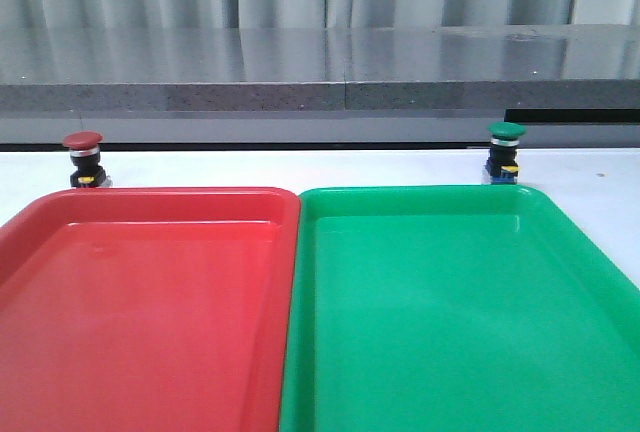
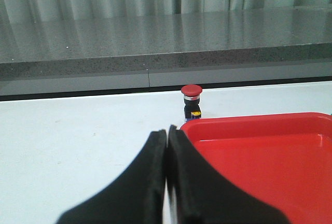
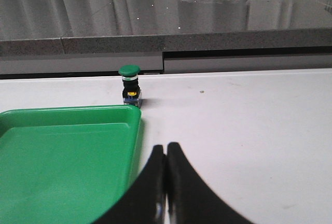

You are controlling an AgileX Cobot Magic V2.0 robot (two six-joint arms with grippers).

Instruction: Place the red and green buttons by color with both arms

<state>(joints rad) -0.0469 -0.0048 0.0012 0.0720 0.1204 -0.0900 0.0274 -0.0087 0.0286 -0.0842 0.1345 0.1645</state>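
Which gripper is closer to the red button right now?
Left. The left gripper, shut, points toward the red button just past the red tray's corner. The right gripper, also shut, sits beside the green tray, facing the green button.

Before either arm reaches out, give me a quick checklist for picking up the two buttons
1. Red button upright on the table beyond the red tray: ok.
2. Green button upright beyond the green tray: ok.
3. Both trays hold nothing: ok.
4. Left gripper open for grasping: not ok, fingers together.
5. Right gripper open: not ok, fingers together.
6. Buttons clear of tray rims: cannot tell, both stand very close.
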